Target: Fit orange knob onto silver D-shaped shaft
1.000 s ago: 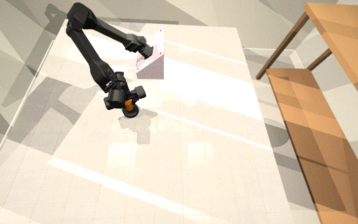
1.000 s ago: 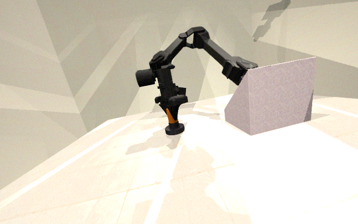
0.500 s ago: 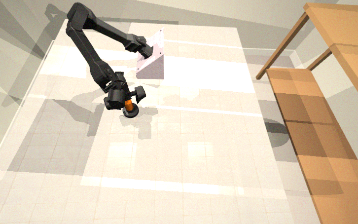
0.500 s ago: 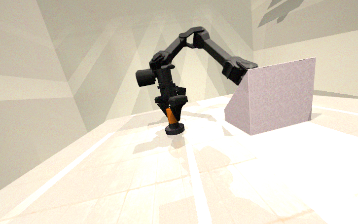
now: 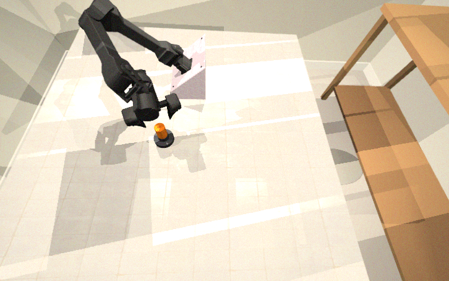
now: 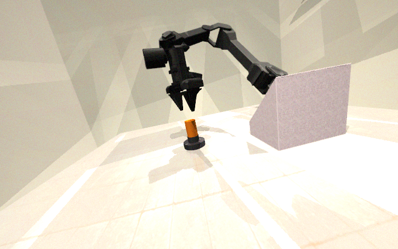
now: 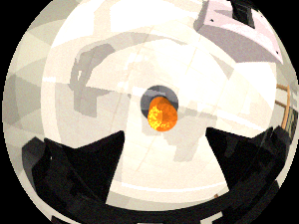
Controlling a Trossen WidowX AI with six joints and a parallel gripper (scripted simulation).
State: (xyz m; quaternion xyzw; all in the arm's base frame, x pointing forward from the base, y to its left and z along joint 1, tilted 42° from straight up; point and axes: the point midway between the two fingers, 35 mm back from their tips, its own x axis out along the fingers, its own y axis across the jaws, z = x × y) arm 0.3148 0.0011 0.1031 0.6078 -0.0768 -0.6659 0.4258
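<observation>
The orange knob stands nearly upright on the dark round pedestal. In the exterior view its lower end meets the pedestal's raised collar, with no gap and no silver shaft showing between them. The knob's hole and the shaft's flat side are hidden. My gripper is open and empty. Its fingertips are above the knob's top and do not touch it. In the wrist view the knob shows centrally, just beyond the gap between the spread fingers.
A pale pink wedge-shaped block stands under the arm's base, to the right of the pedestal in the top and exterior views. A wooden shelf unit stands beyond the table's right edge.
</observation>
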